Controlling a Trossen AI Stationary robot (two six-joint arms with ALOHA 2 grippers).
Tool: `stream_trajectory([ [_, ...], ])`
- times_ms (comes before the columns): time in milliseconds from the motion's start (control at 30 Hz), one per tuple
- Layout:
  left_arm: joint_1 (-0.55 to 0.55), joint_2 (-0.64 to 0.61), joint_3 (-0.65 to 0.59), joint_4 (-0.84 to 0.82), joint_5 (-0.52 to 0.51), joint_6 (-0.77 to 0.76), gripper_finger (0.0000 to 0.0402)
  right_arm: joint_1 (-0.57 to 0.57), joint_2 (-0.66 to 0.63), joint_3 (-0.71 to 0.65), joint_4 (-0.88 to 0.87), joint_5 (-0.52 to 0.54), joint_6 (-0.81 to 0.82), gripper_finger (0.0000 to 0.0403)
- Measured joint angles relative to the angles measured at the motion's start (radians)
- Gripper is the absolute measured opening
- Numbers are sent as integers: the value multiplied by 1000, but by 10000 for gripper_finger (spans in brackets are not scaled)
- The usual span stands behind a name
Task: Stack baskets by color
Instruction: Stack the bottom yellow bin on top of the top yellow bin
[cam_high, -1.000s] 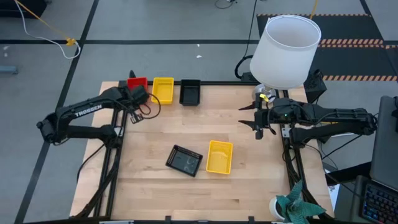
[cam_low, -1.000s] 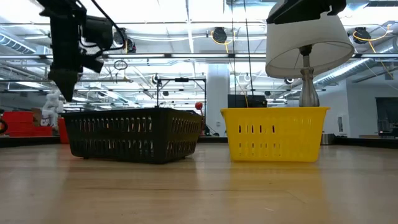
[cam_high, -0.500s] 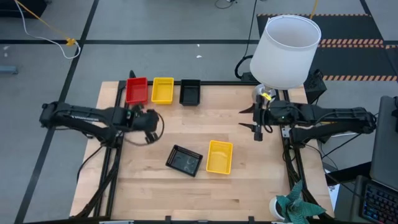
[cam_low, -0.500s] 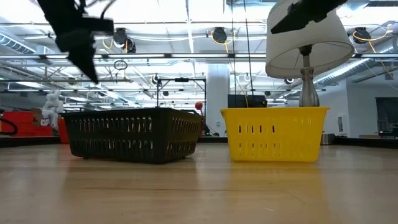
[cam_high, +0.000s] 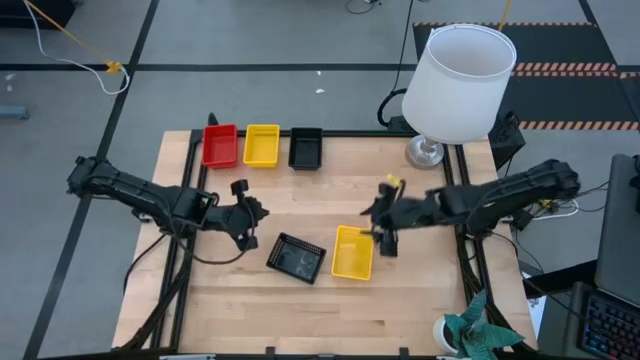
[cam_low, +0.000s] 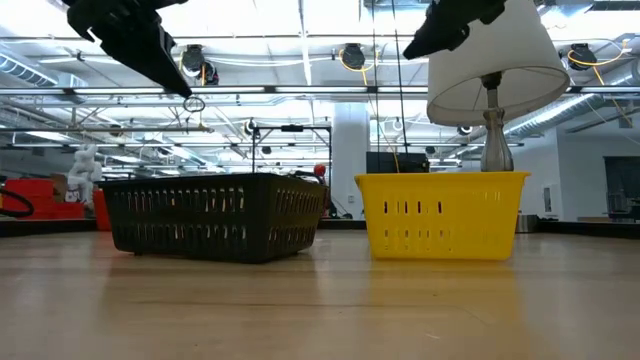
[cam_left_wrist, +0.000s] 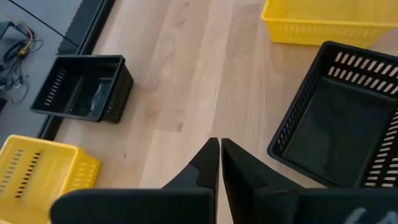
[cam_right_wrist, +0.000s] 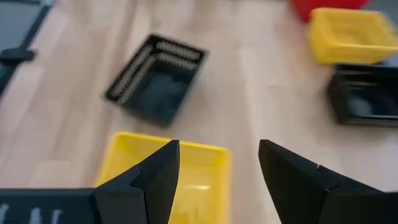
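Along the far edge of the wooden counter (cam_high: 300, 310) stand a red basket (cam_high: 219, 146), a yellow basket (cam_high: 262, 145) and a black basket (cam_high: 305, 148) in a row, left to right; whether any of them is a stack of several cannot be told from above. Nearer the middle, a loose black basket (cam_high: 297, 257) lies turned at an angle, and a loose yellow basket (cam_high: 352, 252) stands just to its right, apart from it.

The left end effector (cam_high: 251, 215) hovers over bare counter just left of the loose black basket, its fingers (cam_left_wrist: 208, 163) pressed together with nothing between them. The right end effector (cam_high: 383, 222) hangs above the right edge of the loose yellow basket, fingers (cam_right_wrist: 163, 173) about half open and empty; it is blurred in the high view, and contact with the basket cannot be made out.

In the low view only the two loose baskets show clearly; the far row is almost wholly hidden behind them, and both end effectors are cut off by the picture's top. A white lampshade (cam_high: 458, 84) on a lamp stands at the counter's far right corner.
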Motion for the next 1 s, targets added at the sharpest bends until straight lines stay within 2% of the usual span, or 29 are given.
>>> stream_trajectory([
  [233, -2, 0, 0, 9, 0, 9, 3, 167, 138, 53, -63, -3, 211, 212],
  [533, -2, 0, 0, 35, 0, -70, 24, 331, 299, 54, -83, 2, 450, 212],
  [733, -2, 0, 0, 74, 0, -113, 26, 363, 376, 54, -94, 15, 475, 212],
  [1000, -5, 24, 0, 134, -1, -106, 26, 361, 402, 54, -94, 82, 452, 212],
])
